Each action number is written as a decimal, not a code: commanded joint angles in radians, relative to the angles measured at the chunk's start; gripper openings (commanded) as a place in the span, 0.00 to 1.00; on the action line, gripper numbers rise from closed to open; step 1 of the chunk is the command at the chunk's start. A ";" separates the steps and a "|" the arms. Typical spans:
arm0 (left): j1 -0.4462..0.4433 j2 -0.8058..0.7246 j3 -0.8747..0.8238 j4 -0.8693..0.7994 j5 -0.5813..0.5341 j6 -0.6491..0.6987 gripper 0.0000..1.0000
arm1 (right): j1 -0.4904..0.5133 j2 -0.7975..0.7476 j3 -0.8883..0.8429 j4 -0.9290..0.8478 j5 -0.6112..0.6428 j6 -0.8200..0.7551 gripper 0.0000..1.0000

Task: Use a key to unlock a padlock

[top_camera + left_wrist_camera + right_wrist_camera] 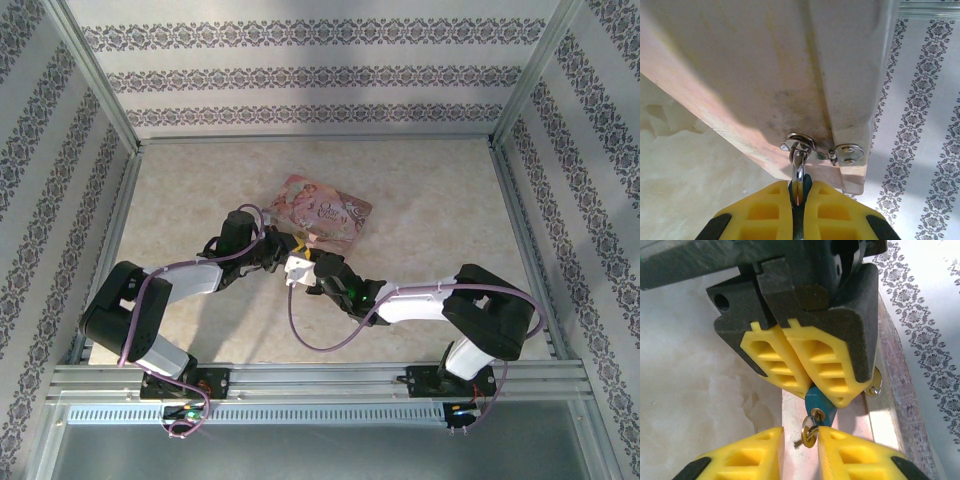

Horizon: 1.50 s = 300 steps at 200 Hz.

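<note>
The padlock (821, 401) is a tiny teal block, and my left gripper (812, 390) is shut on it from above. In the left wrist view, the padlock (801, 186) sits pinched between the yellow fingers (765, 210). Its silvery shackle (799, 167) passes through the metal hasp (802, 142) of the pink tin (740, 75). The brass key (809, 434) sticks out of the keyhole with a ring on it. My right gripper (801, 442) is open, with one finger on either side of the key. The right-hand finger (860, 455) is close to the key's head. From above, both grippers (292, 247) (315, 263) meet at the tin's near edge.
The pink illustrated tin (325, 213) is tilted up at the table's middle. Metal frame rails and patterned walls (320, 75) enclose the beige table (430, 190). A purple cable (300, 330) loops over the table between the two arms.
</note>
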 commanded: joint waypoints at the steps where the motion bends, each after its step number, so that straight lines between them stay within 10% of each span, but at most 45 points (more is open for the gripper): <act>1: -0.017 -0.032 0.031 0.045 0.010 0.004 0.07 | -0.005 0.023 0.029 0.022 0.011 0.014 0.21; 300: -0.030 -0.016 0.026 0.072 -0.003 -0.009 0.07 | -0.013 0.046 0.067 0.133 0.017 0.350 0.00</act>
